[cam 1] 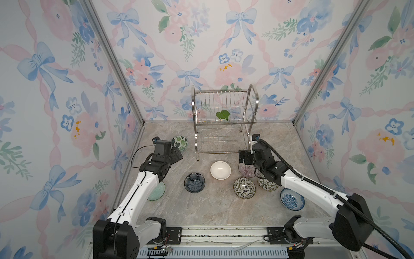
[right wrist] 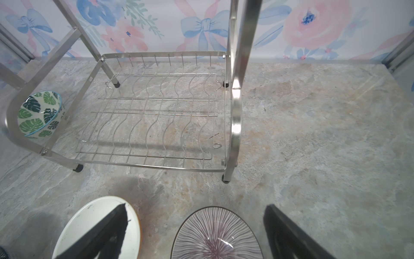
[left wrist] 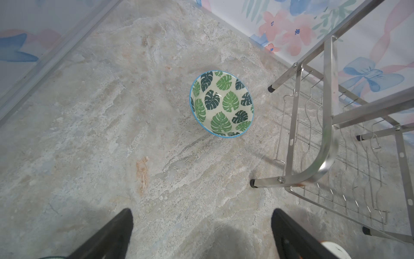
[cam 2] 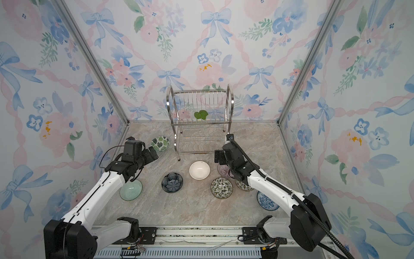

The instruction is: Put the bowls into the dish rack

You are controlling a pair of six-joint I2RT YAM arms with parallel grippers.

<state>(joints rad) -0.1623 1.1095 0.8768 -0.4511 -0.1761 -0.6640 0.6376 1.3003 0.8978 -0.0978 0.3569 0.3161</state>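
Plainly, none of the bowls point(cam 1: 244, 187) had gone in. The dish rack point(cam 1: 193, 105) stood at twelve o'clock on the counter point(cam 1: 201, 208), bare but for a green leaf on the upper tier, and the bowls lay scattered on the stone in front of it.

The right gripper point(right wrist: 195, 206) hung wide and empty over the purple-lined bowl point(right wrist: 217, 235), which sat at the rack's five o'clock. The left gripper point(left wrist: 202, 212), equally wide and empty, faced the green-leaf bowl point(left wrist: 221, 103) at the rack's eight o'clock, well apart from it.

For the purple-lined bowl, I judged the sound grip to be one finger inside the rim and one outside, pinching the wall. The white bowl point(cam 1: 220, 170) sat near it at nine o'clock, so the descent needed to stay clear of that side.

The counter was smooth marbled stone, where glazed bowls would likely skid under a sideways nudge. Flowered walls closed in on three sides. The rack stood close to the back one, leaving little room behind it.
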